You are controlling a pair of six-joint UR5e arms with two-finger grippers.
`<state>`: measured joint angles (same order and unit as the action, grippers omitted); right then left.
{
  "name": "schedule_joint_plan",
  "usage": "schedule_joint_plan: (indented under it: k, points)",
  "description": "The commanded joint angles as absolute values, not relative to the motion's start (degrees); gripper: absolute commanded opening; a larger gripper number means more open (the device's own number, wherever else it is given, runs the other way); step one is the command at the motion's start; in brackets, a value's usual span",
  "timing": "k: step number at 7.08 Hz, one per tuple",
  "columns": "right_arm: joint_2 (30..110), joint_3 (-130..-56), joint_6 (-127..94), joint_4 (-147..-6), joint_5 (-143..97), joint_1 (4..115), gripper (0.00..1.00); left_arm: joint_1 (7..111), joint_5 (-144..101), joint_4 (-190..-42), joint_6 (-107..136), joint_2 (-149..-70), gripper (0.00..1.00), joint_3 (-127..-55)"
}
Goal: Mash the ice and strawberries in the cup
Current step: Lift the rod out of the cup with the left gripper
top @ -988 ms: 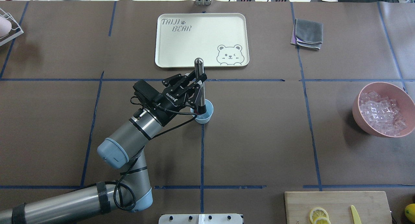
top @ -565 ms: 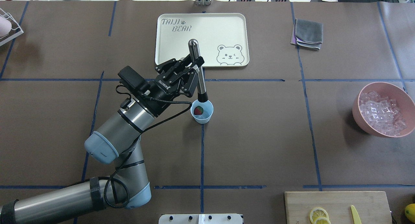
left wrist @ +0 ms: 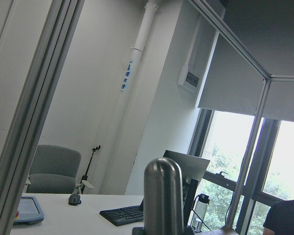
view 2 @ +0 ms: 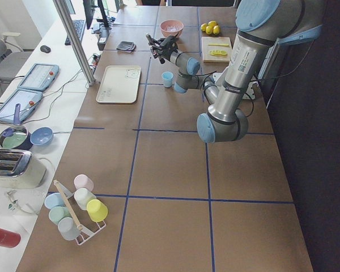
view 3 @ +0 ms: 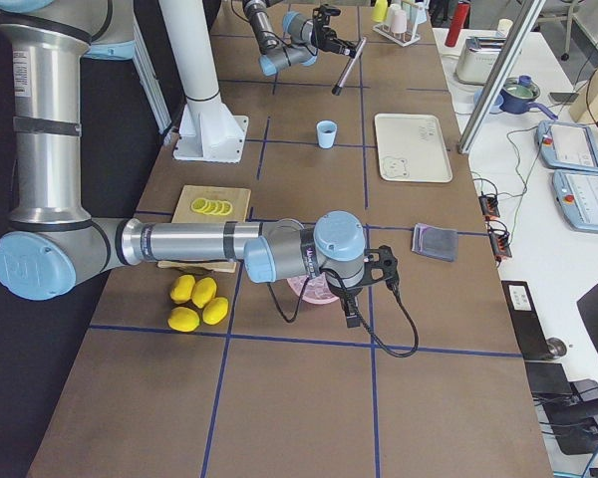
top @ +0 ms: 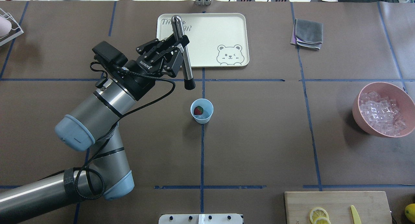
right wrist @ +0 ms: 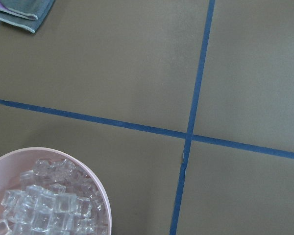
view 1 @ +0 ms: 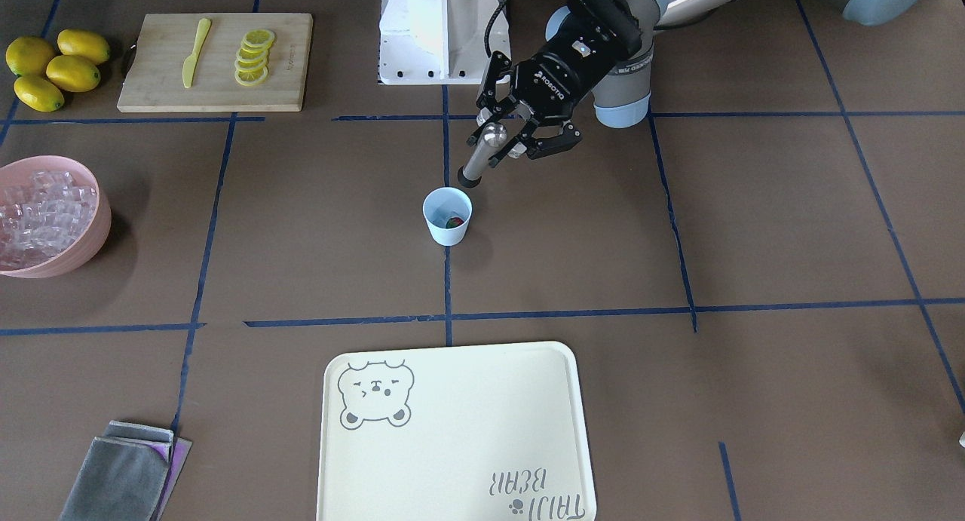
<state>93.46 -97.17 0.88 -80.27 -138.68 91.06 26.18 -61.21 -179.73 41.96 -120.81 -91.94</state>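
The left claw (top: 180, 49) pinched a steel muddler (top: 187, 74) at mid-shaft. Its long axis was tilted, with the rounded top over the tray (top: 207, 39) and the black tip aimed down at the counter (top: 259, 136), raised clear of the pale blue cup (top: 203, 119). One dark red strawberry (top: 198, 111) lay inside the cup. Clear ice (top: 382, 112) filled the pink bowl (top: 358, 116). The left wrist view showed only the muddler's top. The right claw (view 3: 347, 311) appeared only in the right side view, and it was spread wide open.
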Motion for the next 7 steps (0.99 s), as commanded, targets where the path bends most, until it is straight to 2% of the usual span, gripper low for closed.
schedule_joint_plan:
  k: [1,2,4,6,7]
  points:
    - [93.43,-97.47,0.88,-80.24,-138.34,91.05,0.99,26.89,-63.36,-164.72,49.64,-116.49,0.0,-98.3]
    - [92.91,-97.56,0.88,-80.24,-138.17,91.05,0.99,27.07,-66.07,-153.4,54.7,-114.45,0.0,-104.0]
    - [92.29,-97.56,0.88,-80.24,-137.73,91.05,0.99,29.78,-73.7,-140.07,63.32,-109.98,0.0,-110.19]
    - [91.94,-97.56,0.79,-80.24,-136.85,90.88,0.99,36.87,-89.21,-131.37,68.89,-103.03,0.0,-115.03]
    - [91.93,-97.56,0.7,-80.24,-136.67,90.79,0.99,41.96,-98.0,-119.04,68.91,-102.92,0.0,-117.05]
